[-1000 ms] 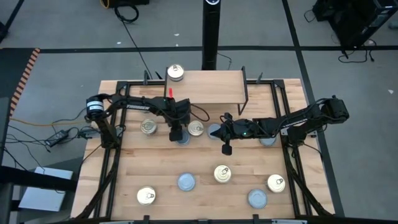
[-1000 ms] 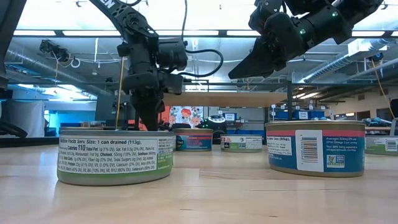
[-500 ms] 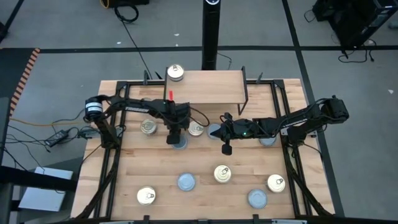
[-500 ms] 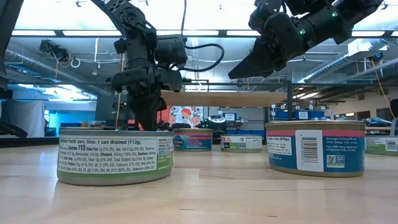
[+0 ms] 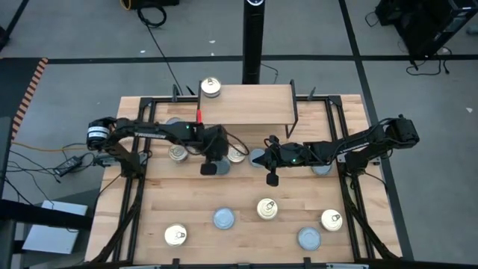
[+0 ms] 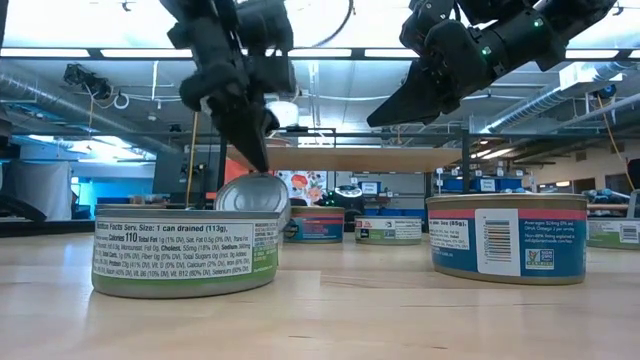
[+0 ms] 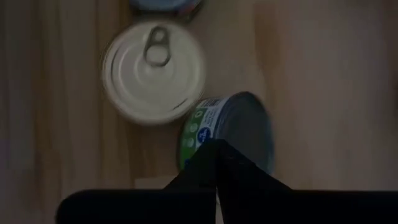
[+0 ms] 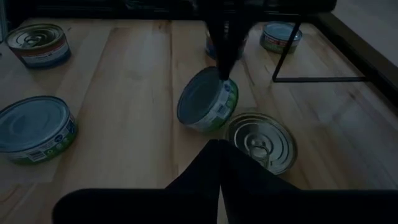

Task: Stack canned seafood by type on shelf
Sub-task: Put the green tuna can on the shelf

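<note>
Left gripper (image 6: 262,160) pinched shut on the rim of a flat round blue-grey-topped tin with green-white label (image 6: 253,192). Low view shows the tin tipped up on edge, top face toward the camera, just behind the big green-labelled tin (image 6: 186,252) in the foreground; whether it touches the wood can't be told. Right wrist view gives it best: tin (image 8: 206,99) tilted, dark fingers coming down onto its upper rim, lower edge at the tabletop. Left wrist view sees the same tin (image 7: 236,132) edge-on past its closed fingers (image 7: 202,163), side label showing. High view shows the gripper (image 5: 210,166) partly covering it.

Just beside the gripped tin: a pale gold pull-tab tin (image 7: 154,73), lying flat, also in the right wrist view (image 8: 260,141). High view shows another gold-top tin (image 5: 178,152) on the gripper's other side.

Right gripper (image 5: 272,178) hovers above the table nearby, fingers together, holding nothing; low view shows it (image 6: 385,115) raised high.

Small raised light-wood shelf on thin black legs (image 5: 254,104) sits beyond both grippers, one gold-top tin (image 5: 210,87) at its left corner. Wrist views miss the shelf top; the right wrist view catches only a black leg (image 8: 287,50).

More tins, blue-grey (image 5: 223,218) and gold (image 5: 267,208), lie scattered on the slatted wooden tabletop (image 5: 224,190) on the near side of the grippers.
</note>
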You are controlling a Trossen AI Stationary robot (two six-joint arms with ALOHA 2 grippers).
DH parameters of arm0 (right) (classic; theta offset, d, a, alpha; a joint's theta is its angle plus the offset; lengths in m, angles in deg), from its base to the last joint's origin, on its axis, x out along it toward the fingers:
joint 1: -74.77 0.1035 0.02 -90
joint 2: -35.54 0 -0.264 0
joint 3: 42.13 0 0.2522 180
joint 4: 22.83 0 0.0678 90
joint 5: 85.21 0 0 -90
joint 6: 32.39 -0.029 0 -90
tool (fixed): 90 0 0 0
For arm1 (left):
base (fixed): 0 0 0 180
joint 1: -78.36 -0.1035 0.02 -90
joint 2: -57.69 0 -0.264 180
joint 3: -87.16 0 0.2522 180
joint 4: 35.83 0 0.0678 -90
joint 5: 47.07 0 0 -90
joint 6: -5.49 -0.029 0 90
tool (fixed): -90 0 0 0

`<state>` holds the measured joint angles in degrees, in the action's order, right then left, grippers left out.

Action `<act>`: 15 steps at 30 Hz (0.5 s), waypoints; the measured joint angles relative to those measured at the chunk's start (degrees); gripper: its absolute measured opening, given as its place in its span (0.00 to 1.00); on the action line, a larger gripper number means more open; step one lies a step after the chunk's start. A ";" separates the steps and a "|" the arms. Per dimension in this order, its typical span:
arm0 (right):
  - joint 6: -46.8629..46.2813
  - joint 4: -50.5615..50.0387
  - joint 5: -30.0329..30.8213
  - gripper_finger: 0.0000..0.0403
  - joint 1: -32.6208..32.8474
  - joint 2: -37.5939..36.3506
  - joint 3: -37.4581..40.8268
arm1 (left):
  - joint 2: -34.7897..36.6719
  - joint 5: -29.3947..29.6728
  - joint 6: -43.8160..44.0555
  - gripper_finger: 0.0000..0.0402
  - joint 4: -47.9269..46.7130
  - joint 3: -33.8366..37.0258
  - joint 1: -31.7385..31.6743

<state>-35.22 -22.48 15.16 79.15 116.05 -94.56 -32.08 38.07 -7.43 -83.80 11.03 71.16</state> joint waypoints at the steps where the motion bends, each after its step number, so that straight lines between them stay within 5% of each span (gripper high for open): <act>1: 0.01 0.01 0.00 0.05 0.01 0.00 0.00 | 0.28 0.16 -0.20 0.00 0.51 -0.09 0.89; 15: -0.12 -0.03 0.00 0.06 0.07 0.00 0.00 | 0.47 7.76 0.47 0.00 -1.50 -0.20 10.12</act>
<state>-35.33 -22.50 15.16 79.21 116.05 -94.56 -31.61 45.83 -6.97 -85.30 10.83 81.28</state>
